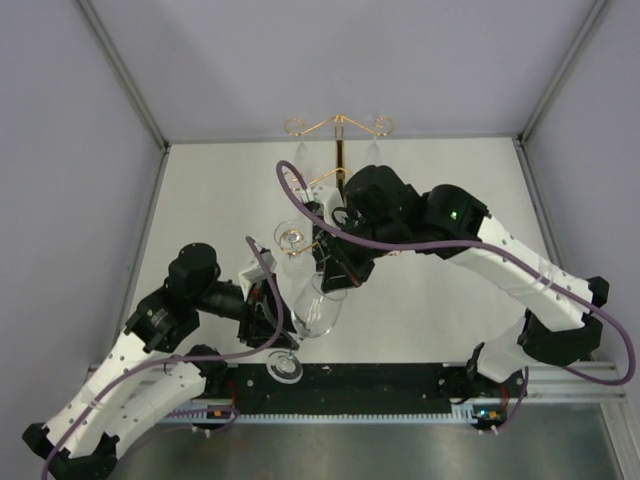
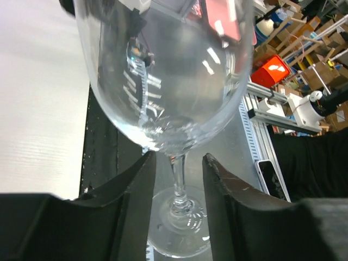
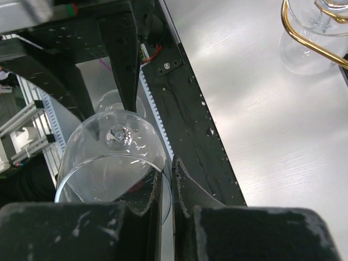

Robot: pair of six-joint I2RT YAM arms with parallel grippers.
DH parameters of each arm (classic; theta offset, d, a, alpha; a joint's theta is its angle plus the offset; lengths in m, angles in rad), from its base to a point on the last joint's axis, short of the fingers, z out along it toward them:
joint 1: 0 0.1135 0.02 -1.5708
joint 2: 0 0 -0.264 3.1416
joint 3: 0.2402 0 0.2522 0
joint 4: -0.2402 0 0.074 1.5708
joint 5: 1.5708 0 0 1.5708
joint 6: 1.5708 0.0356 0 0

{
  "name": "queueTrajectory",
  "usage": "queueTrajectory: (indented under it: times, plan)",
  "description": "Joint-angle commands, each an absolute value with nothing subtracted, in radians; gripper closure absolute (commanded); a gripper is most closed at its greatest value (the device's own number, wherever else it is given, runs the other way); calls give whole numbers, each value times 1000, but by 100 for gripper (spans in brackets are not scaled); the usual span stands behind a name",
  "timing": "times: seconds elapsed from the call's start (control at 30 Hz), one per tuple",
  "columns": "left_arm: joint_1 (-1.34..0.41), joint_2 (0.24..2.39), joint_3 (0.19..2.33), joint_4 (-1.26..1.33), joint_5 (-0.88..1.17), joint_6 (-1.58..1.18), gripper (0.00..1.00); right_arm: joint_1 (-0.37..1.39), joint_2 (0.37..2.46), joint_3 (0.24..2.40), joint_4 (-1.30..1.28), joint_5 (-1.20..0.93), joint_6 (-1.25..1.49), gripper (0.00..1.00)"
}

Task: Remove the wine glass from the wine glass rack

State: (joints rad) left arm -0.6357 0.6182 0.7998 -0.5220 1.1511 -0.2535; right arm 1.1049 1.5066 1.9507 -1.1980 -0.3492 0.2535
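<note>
Wine glass (image 1: 318, 312) tilts at six o'clock from the wine glass rack (image 1: 340, 150). Right gripper (image 3: 166, 182) pinches its rim. Left gripper (image 2: 178, 159) straddles the stem, gaps either side. Another hanging glass (image 1: 288, 238) crowds in at eleven o'clock.

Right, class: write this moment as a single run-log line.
right gripper: shut on wine glass | left gripper: open, astride stem | wine glass: apart from wine glass rack

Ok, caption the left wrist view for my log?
Left claw open astride the wine glass stem, bowl above, foot below.
</note>
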Motion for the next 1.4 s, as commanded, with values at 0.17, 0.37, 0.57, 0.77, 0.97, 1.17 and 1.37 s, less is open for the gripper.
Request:
queueTrajectory:
  times: [0.17, 0.37, 0.57, 0.77, 0.97, 1.17, 1.37]
  plan:
    - [-634, 643, 839, -451, 1089, -216, 43, 1104, 1391, 1884, -1114, -338, 296, 100]
    - [-635, 679, 850, -472, 1008, -199, 42, 1082, 1296, 1815, -1144, -259, 307, 100]
    - [-635, 721, 877, -489, 893, -192, 42, 1025, 1161, 1632, -1178, -100, 342, 100]
    - [-634, 744, 908, -444, 859, -222, 43, 944, 1082, 1478, -1227, 173, 411, 100]
    - [-634, 775, 942, -399, 795, -264, 42, 751, 1069, 1352, -1174, 385, 451, 100]
    - [-634, 793, 980, -408, 768, -250, 42, 456, 1130, 1336, -987, 399, 394, 100]
    - [-634, 798, 1008, -443, 750, -241, 42, 135, 1359, 1474, -874, 226, 420, 100]
